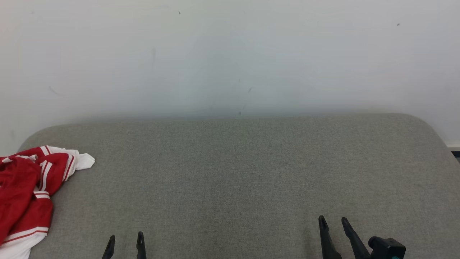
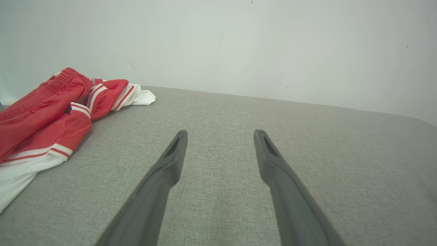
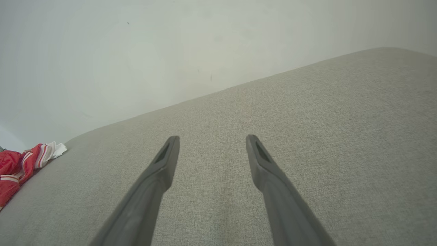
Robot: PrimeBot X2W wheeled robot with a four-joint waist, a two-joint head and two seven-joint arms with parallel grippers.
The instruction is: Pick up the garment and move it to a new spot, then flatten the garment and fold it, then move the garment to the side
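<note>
A crumpled red garment (image 1: pixel 25 190) with white stripes and white hems lies at the left edge of the grey fabric surface (image 1: pixel 233 172). The left wrist view has the garment (image 2: pixel 44 119) at its left, and it sits small at the far left of the right wrist view (image 3: pixel 20 167). My left gripper (image 1: pixel 125 239) is open near the front edge, to the right of the garment and apart from it, nothing between its fingers (image 2: pixel 170 160). My right gripper (image 1: pixel 334 221) stands open at the lower right, empty, far from the garment; its fingers (image 3: pixel 164 164) hover over bare fabric.
A pale wall (image 1: pixel 230 54) rises right behind the grey surface. The surface has rounded back corners, and a strip of floor and skirting (image 1: pixel 454 149) shows past its right edge. Bare fabric stretches between the garment and the right side.
</note>
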